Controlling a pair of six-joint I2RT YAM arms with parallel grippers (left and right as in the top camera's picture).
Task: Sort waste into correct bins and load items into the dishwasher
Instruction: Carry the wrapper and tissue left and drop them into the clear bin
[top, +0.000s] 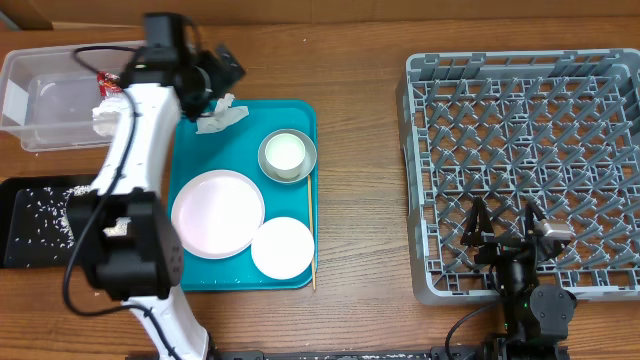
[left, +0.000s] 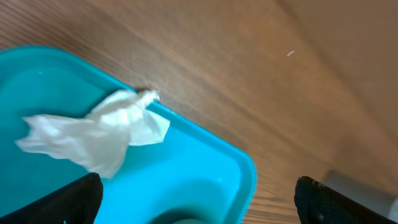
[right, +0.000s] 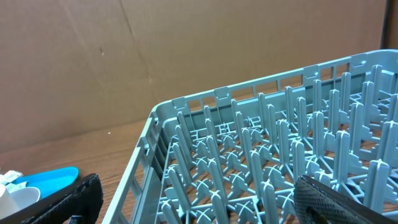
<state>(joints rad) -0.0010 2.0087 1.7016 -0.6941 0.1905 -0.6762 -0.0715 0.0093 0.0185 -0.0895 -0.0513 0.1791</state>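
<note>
A crumpled white napkin (top: 221, 116) (left: 93, 134) lies on the far left corner of the teal tray (top: 190, 165). My left gripper (top: 222, 85) (left: 199, 211) hovers just above it, open with nothing between its fingers. On the tray stand a pink plate (top: 217, 212), a white plate (top: 282, 247) and a bowl (top: 287, 155) with a white cup inside. The clear tub (top: 45, 95) holds a red wrapper (top: 108, 82). Rice grains are scattered in the black tray (top: 35, 220). Over the near edge of the grey dish rack (top: 525, 160) (right: 261, 155), my right gripper (top: 505, 228) (right: 205, 208) hangs open and holds nothing.
A thin wooden stick (top: 310, 230) lies along the teal tray's right edge. A white crumpled piece (top: 104, 118) sits at the tub's right end, partly behind my left arm. Bare wooden table (top: 360, 180) separates tray and rack.
</note>
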